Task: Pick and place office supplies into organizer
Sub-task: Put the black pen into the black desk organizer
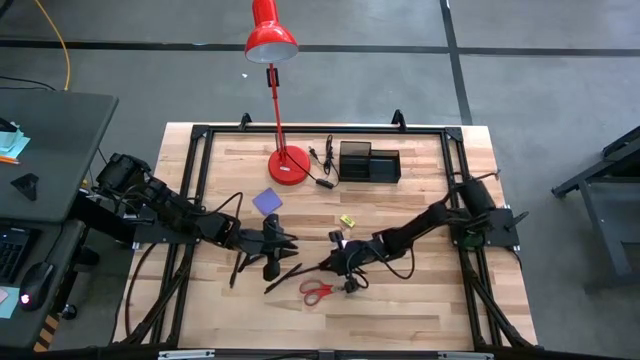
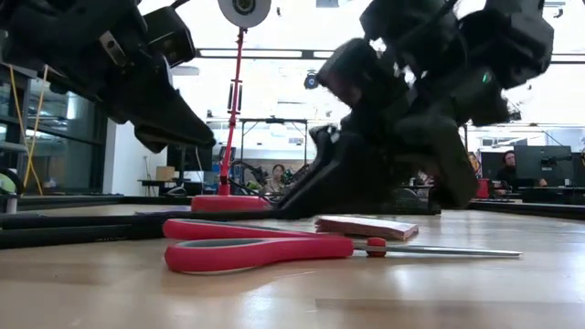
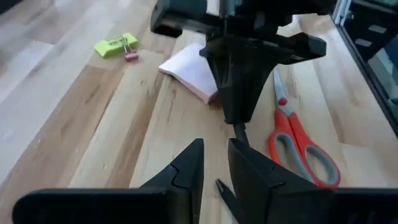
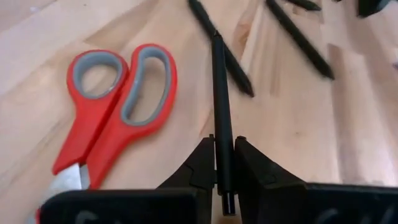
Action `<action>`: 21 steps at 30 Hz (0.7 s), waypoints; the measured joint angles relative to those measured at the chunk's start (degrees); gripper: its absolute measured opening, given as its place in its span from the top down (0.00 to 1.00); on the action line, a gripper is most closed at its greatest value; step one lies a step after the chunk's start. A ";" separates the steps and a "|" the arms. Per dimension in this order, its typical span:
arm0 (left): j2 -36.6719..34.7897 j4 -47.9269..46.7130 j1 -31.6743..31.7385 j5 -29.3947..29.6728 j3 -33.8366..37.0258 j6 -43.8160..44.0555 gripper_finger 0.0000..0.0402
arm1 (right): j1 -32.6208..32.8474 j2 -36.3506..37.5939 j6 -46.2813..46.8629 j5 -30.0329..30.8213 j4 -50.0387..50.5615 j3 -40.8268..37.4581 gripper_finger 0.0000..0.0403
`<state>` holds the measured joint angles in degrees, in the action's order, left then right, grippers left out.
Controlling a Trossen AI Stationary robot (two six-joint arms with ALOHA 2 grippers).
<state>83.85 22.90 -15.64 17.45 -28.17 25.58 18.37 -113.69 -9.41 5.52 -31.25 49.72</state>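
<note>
High: right pincer (image 1: 333, 262) low at mid-table, clamped on a pen (image 1: 300, 271); organizer (image 1: 369, 162) well apart at the far edge, beside the lamp (image 1: 280, 100).
Low: scissors (image 2: 274, 247) flat in front, pink pad (image 2: 366, 226) behind.
Left wrist: left pincer (image 3: 214, 168) nearly shut, holding nothing, hovering near.
Right wrist: fingers (image 4: 202, 165) grip the pen at its end. I'd lift straight and slowly, since the end grip may let it swing; clear the scissors (image 4: 115, 106) and the loose pens (image 4: 292, 34).

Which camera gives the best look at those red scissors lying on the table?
The right wrist view: the red scissors fill it, handles clear, beside the right hand shut on a pen. The low view shows them side-on, the left wrist view partly, and the high view only small.
</note>
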 joint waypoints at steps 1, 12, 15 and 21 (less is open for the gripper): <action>0.00 0.52 0.00 0.00 -0.01 -0.15 0.83 | 0.15 0.67 -0.08 0.53 1.11 0.04 0.95; 0.00 0.81 2.55 -8.15 -0.01 1.92 0.83 | 2.12 8.40 0.33 5.53 11.36 0.04 0.95; 0.00 0.52 3.86 -12.47 -0.01 3.24 0.79 | 2.63 9.93 0.33 6.07 12.50 0.07 0.95; 0.00 0.11 6.74 -19.73 -0.01 8.31 0.64 | 3.52 11.99 0.36 7.90 16.13 0.15 0.95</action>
<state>83.85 23.01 -8.90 -2.28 -28.18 33.89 21.89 -101.70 -9.05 13.42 -15.12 49.87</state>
